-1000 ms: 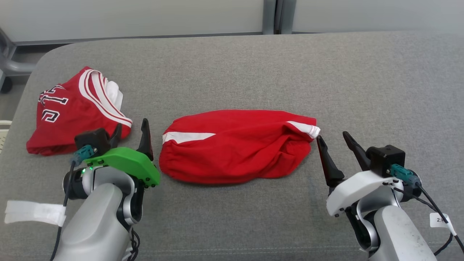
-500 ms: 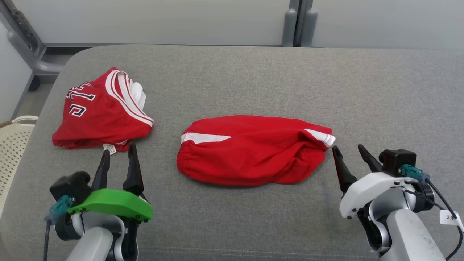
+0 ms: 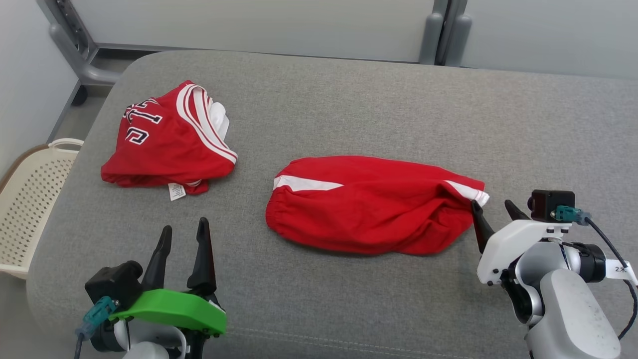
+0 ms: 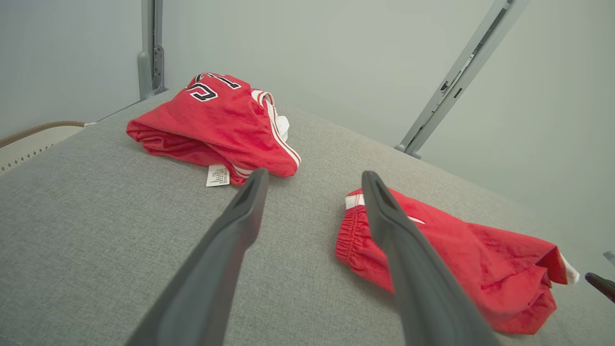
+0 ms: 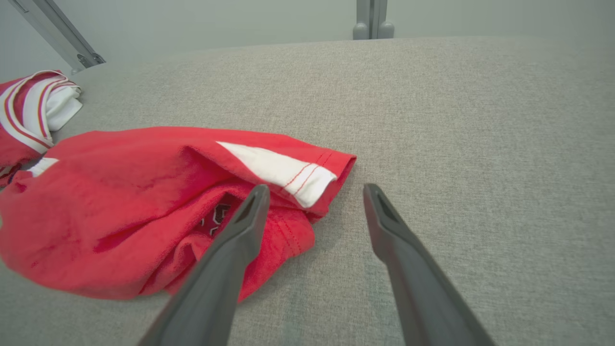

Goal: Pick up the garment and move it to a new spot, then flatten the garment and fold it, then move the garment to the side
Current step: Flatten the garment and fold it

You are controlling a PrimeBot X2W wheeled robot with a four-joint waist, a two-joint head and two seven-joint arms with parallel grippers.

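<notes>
Shorts: red with white stripes, lying crumpled in a rough oblong in the middle of the grey cushion. The waistband end points toward the robot's left and the leg hem toward its right.
Right gripper: fingers spread with nothing between them. It sits low at the shorts' right end, its inner finger right by the white-striped hem; I cannot tell whether it touches. The outer finger is over bare cushion.
Left gripper: fingers apart and empty, near the cushion's front edge. It is well apart from the shorts, whose waistband lies ahead and to its right.
Jersey: red, folded into a bundle at the cushion's far left, with a white label sticking out at its near edge. It lies apart from the shorts and ahead of the left gripper.
Basket: cream and perforated, beside the cushion's left end and lower down.
</notes>
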